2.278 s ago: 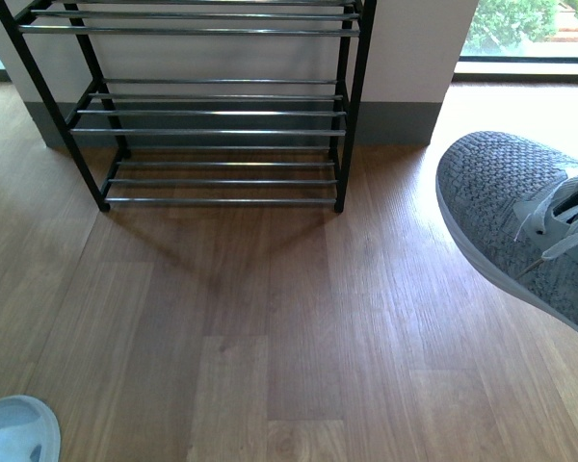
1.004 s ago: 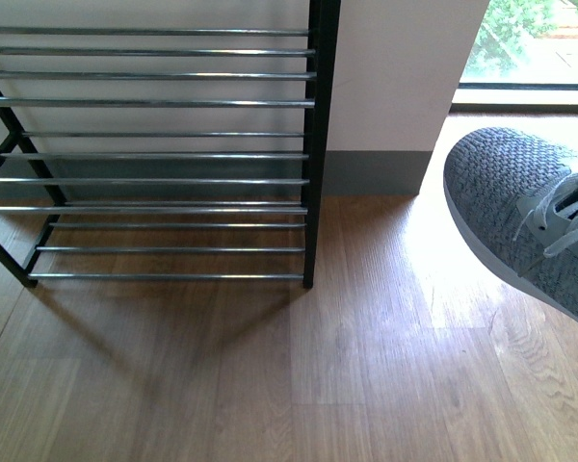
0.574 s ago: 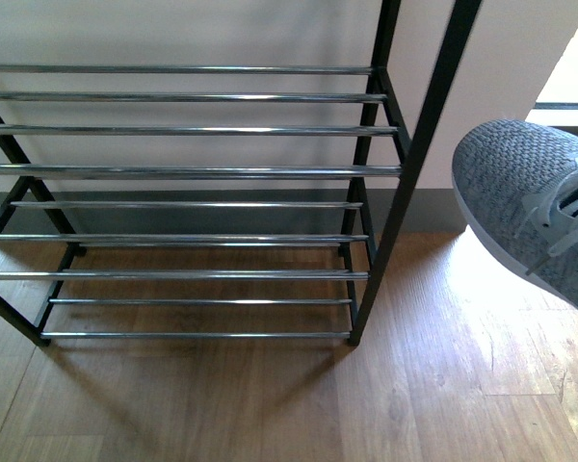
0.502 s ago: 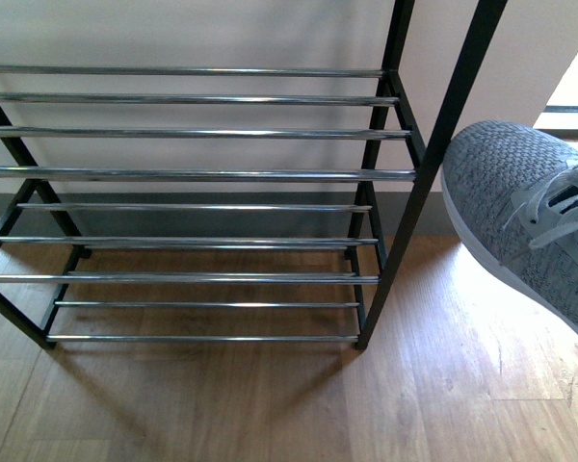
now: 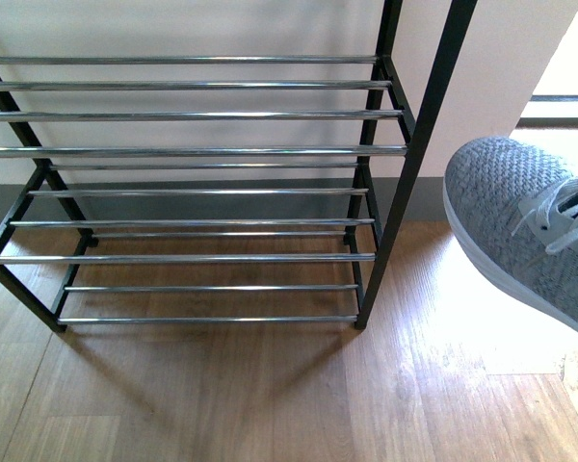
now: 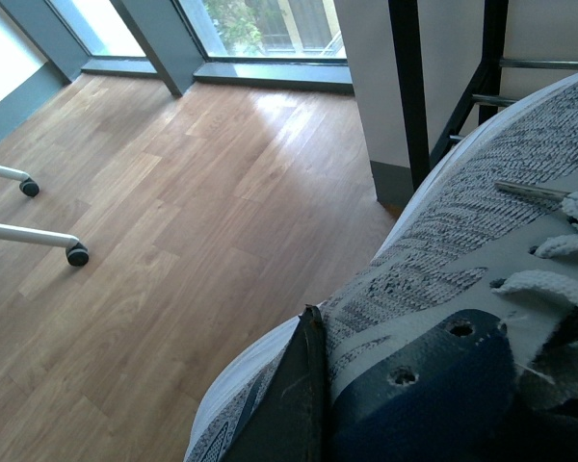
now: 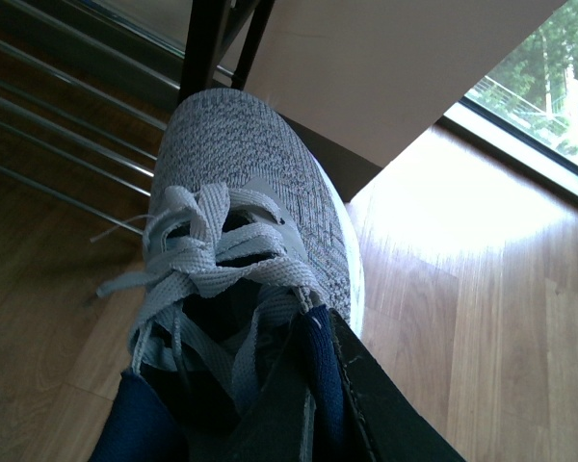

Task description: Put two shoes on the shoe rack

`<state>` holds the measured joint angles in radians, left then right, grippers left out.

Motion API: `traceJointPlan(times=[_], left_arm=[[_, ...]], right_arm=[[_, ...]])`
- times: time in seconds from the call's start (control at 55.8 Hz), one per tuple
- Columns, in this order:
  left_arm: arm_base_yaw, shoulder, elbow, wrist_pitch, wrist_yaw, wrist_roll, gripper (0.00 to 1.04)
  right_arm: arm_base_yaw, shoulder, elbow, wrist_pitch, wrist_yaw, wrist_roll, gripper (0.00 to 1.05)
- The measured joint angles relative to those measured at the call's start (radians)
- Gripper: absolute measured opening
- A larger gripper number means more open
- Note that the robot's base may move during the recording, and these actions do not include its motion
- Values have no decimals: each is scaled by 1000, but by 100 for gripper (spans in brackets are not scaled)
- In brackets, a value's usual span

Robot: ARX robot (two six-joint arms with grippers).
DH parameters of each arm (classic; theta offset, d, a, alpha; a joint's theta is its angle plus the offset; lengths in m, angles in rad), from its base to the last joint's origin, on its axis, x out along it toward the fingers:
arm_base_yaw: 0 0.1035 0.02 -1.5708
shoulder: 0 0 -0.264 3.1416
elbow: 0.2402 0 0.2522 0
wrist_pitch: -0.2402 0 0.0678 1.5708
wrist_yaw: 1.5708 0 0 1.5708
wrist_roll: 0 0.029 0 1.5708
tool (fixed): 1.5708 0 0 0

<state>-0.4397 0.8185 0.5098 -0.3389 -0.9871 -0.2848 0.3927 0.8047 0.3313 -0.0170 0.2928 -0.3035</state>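
The shoe rack point(image 5: 202, 151), a black frame with shiny silver rods, stands close ahead against the wall. The right shoe point(image 5: 520, 241), grey knit with a white sole, hangs to the right of the rack's right end post. In the right wrist view my right gripper point(image 7: 318, 337) is shut on the navy collar of this right shoe point(image 7: 241, 164), its toe pointing at the rack's rods point(image 7: 58, 125). In the left wrist view my left gripper point(image 6: 337, 366) is shut on the collar of the left shoe point(image 6: 443, 250), beside the rack's black posts point(image 6: 409, 96). The left shoe is out of the front view.
A pale wall point(image 5: 501, 58) with grey skirting rises behind the rack, and a bright window point(image 5: 564, 87) is on the right. Wooden floor point(image 5: 222, 395) lies in front. Two chair castors point(image 6: 75, 255) stand on the floor in the left wrist view.
The rack has come much nearer in the front view and shifted sideways. The right shoe stays at the right edge and has kept its height in the last half second.
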Motion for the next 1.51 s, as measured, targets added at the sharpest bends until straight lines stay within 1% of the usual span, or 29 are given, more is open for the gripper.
traceJointPlan(times=[0.448,0.717,1.506], left_arm=[[-2,0,0,0,8,-1,1],[0,-1,0,0,-9,0,1],[-1,0,0,0,6,-1,1]], right_arm=[[0,0,0,0,3,0,1],[1,1,0,0,-6,0,1],[0,2,-2,0,-6,0,1]])
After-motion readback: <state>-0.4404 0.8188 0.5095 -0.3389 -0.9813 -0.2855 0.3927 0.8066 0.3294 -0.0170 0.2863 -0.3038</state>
